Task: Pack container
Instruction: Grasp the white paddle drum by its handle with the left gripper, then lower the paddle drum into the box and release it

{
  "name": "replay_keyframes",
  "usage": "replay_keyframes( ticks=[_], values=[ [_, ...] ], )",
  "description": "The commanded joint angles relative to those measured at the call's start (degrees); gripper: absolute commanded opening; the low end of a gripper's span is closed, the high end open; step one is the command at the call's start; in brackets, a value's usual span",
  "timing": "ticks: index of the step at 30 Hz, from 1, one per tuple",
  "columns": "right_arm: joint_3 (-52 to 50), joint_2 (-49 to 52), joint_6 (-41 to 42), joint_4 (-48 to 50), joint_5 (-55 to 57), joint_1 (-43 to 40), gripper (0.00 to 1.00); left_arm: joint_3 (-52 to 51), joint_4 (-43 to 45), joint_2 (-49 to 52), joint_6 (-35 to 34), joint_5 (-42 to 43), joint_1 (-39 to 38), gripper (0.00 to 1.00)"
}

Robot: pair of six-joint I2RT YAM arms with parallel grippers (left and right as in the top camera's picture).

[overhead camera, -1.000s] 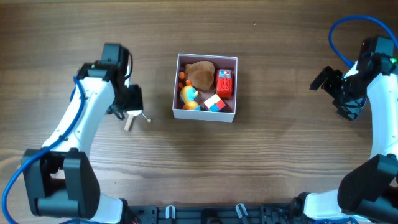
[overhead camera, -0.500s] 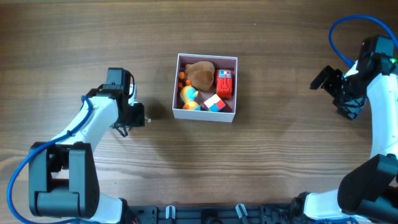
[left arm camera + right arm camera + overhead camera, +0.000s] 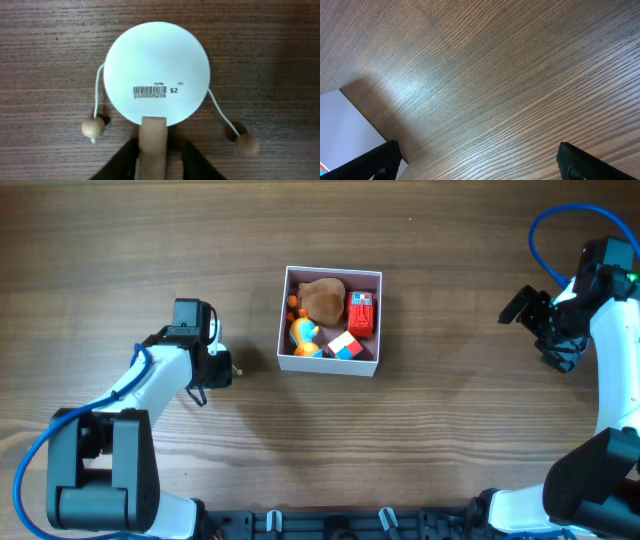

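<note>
I see a dark wood-grain table (image 3: 450, 440) filling the overhead view. The container (image 3: 330, 366), square and white-walled with toys (image 3: 322, 298) inside, sits mid-table near my left gripper (image 3: 220, 366), to its right. It is well apart from the right gripper (image 3: 479, 147), whose jaws are spread wide. The left one straddles the wooden handle (image 3: 152, 145) of a smooth white disc drum (image 3: 157, 72); I cannot tell whether it grasps

On white drum toy (image 3: 157, 60): barcode no. 3100005256, $2.
</note>
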Motion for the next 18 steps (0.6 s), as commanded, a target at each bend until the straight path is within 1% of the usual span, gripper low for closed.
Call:
replay_keyframes(
  ticks=[1,3,5,7,12,15,18],
  values=[
    [0.6,0.3,-0.5,0.1,-0.5,-0.1,1.0,-1.7,-0.4,0.5,0.5,1.5,0.2,0.18],
    [0.6,0.3,-0.5,0.2,-0.5,-0.1,1.0,-1.5,-1.0,0.3,0.3,2.1,0.2,0.08],
    [0.6,0.3,-0.4,0.2,-0.5,-0.1,1.0,-0.9,-2.0,-0.4,0.3,3.5,0.2,0.04],
    [0.6,0.3,-0.3,0.3,-0.5,-0.1,1.0,0.5,-3.9,-1.7,0.1,5.2,0.2,0.04],
    [0.6,0.3,-0.4,0.3,-0.5,-0.1,1.0,8.0,-12.6,-6.5,-2.7,5.6,-0.8,0.04],
    [0.6,0.3,-0.3,0.3,-0.5,-0.1,1.0,15.5,-18.5,-10.3,-3.2,5.6,-4.0,0.04],
    [0.6,0.3,-0.4,0.3,-0.5,-0.1,1.0,21.5,-20.1,-13.2,-3.1,5.5,-8.3,0.04]
  ],
)
